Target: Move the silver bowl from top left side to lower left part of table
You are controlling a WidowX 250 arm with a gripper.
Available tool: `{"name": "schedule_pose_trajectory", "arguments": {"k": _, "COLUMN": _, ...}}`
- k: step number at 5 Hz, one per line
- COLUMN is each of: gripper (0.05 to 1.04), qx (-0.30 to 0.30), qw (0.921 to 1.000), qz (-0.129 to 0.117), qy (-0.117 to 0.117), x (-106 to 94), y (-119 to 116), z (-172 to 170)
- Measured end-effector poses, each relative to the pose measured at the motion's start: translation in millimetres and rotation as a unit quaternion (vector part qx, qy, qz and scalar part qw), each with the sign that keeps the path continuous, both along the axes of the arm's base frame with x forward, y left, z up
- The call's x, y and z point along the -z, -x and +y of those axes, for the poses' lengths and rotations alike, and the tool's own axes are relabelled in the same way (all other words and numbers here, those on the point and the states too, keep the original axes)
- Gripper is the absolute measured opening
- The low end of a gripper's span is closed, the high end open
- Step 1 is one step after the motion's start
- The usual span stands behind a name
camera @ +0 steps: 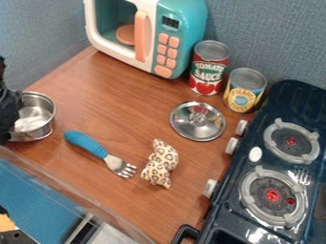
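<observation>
Bowl (38,119), silver and upright, sits at the left side of the wooden tabletop (115,105), with the black gripper (7,114) at its left side, overlapping it in view; whether the jaws are open, closed or gripping it, I cannot tell. Just right of the bowl lies a blue-handled fork (98,151), then a spotted toy (159,163), with a round metal lid (198,121) above that. Farther out stand a red can (208,67), a yellow can (244,90), a teal toy microwave (181,21) and, at right, a dark toy stove (294,101).
</observation>
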State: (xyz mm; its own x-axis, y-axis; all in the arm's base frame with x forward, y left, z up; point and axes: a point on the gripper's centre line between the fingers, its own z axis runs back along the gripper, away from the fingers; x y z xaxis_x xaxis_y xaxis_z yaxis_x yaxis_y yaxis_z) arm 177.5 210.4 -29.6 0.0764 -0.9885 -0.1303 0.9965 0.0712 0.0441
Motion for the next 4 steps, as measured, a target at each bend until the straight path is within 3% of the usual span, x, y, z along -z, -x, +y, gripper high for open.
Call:
{"name": "schedule_pose_trajectory", "arguments": {"k": 2, "gripper": 0.821, "qx": 0.002, "qw": 1.0000, "qz": 0.002, "qy": -0.009, "x": -2.3, "y": -1.8, "z": 4.6}}
{"name": "schedule_pose_trajectory", "arguments": {"k": 3, "gripper": 0.998, "qx": 0.005, "qw": 0.9999, "qz": -0.010, "qy": 0.000, "x": -10.8, "y": -5.3, "z": 2.1}}
{"name": "schedule_pose_trajectory", "arguments": {"k": 4, "gripper": 1.001, "qx": 0.016, "qw": 0.9992, "qz": -0.038, "qy": 0.002, "x": -28.0, "y": -10.3, "z": 0.5}}
